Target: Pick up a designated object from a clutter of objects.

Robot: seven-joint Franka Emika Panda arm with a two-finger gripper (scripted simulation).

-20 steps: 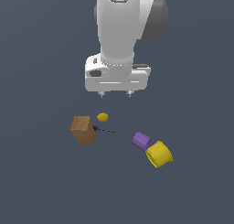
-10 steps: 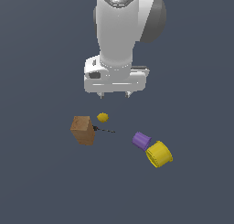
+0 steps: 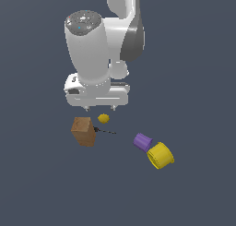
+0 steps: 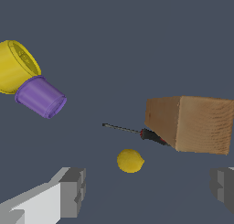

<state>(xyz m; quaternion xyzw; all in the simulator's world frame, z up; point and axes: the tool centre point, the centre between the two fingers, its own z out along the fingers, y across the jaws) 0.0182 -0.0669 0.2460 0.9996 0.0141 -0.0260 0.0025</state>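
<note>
White glossy plastic is most of what we see: the Panda arm (image 3: 94, 50) is a fat rounded shell with a grey joint band, hanging over a flat, featureless dark grey surface (image 3: 198, 193). We can't see any edge or corner of that surface, so we'll place things against each other instead.

Our gripper (image 3: 98, 108) hangs above the clutter with nothing in it. In the wrist view we see its two blocky grey fingertips (image 4: 73, 191) spread wide, with the yellow lump lying in the gap between them but below, untouched.

Next down in size is the brown box (image 3: 84, 131), the one we're after. It's a plain cardboard-coloured block with a faint woodgrain-like streaking on its faces and sharp edges, sitting slightly turned, just below the finger on the exterior view's left.

The yellow cup (image 3: 161, 155) lies on its side, smooth and cylindrical with its closed end showing. The purple cup (image 3: 143, 142) is also tipped over and touches it, maybe partly nested; we can't tell for sure. Both sit well apart from the box.

The screwdriver (image 4: 137, 132) is thin, with a dark metal shaft and a red-and-black handle whose end butts against the box.

Smallest is the yellow lump (image 3: 103, 118), a matte rounded blob near the shaft.
</note>
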